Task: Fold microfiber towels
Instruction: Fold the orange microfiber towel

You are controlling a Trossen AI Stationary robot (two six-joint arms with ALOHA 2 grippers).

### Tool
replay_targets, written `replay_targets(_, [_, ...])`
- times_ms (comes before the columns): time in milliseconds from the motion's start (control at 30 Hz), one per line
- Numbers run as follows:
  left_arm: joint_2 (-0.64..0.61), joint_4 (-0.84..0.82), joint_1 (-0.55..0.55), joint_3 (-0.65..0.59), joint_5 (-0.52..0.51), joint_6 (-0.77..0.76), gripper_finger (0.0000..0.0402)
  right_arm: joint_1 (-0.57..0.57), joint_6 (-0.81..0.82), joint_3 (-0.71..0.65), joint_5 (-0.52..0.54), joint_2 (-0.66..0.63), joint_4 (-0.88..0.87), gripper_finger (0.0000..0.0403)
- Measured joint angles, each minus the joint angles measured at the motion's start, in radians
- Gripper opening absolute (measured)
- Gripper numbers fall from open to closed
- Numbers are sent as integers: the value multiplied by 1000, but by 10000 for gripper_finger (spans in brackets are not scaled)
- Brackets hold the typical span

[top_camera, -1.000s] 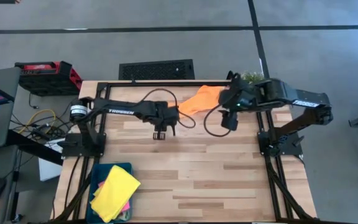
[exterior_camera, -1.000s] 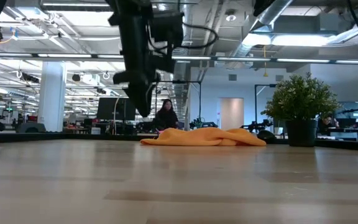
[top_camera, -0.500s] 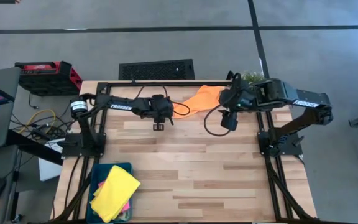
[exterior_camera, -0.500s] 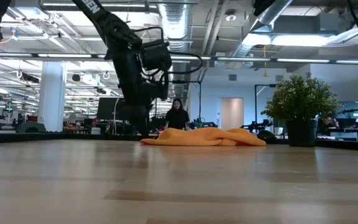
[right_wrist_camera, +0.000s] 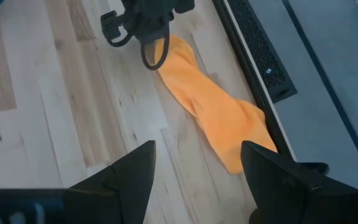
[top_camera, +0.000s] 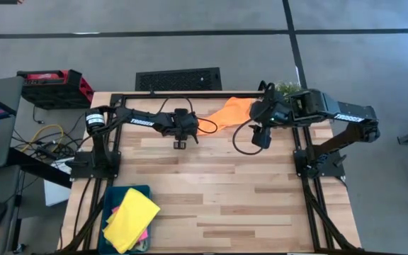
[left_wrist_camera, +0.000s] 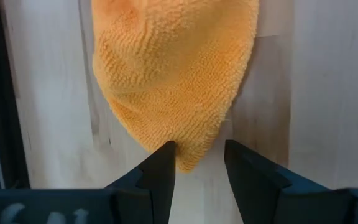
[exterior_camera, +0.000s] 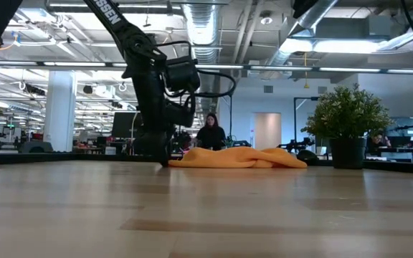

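An orange towel [top_camera: 229, 112] lies crumpled on the table near its far edge; it also shows in the low view [exterior_camera: 239, 158]. My left gripper [top_camera: 192, 130] is open and down at the table, with its fingers on either side of the towel's pointed left corner [left_wrist_camera: 188, 158]. My right gripper [top_camera: 261, 136] is open and empty, and hovers above the table to the right of the towel. A yellow towel [top_camera: 130, 218] lies on top of a teal bin [top_camera: 112, 197] at the near left, with a pink edge [top_camera: 144, 234] under it. A bit of green cloth shows under them. My left gripper comes at the orange towel's pointed corner [left_wrist_camera: 185, 152] from above, pointing down, one finger [left_wrist_camera: 161, 163] on each side of the tip. Whether the fingers touch the cloth I cannot tell. The towel lies on the table.
A potted plant [exterior_camera: 346, 118] stands at the far right corner. The arms' frames run along the table's left and right edges. Bare wood spreads across the middle and near right [top_camera: 246, 205]. A person [exterior_camera: 210, 135] shows in the room behind the table.
My left gripper has come down from well above the table to its surface and has moved toward the orange towel's left corner, so that its fingers now stand around the tip. The towel has not moved.
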Motion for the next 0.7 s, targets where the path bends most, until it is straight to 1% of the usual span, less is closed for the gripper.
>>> replay_targets(100, [1,2,-2,0,-1,71,135,0,0,0,0,0,-7,260])
replay_targets(200, [2,2,-2,-1,-1,68,122,0,0,0,0,0,-8,260])
replay_targets(267, [2,0,-2,-1,0,67,97,0,0,0,0,0,-8,260])
replay_targets(400, [5,0,-7,-2,0,64,19,0,0,0,0,0,-9,260])
replay_targets(467, [7,-13,-15,4,-2,35,9,0,-2,0,0,0,-12,260])
replay_targets(567, [10,-123,-35,54,12,-28,3,0,-9,0,0,0,-22,260])
replay_targets(700, [-12,-304,-84,121,69,-97,1,26,-37,-25,2,-1,-26,260])
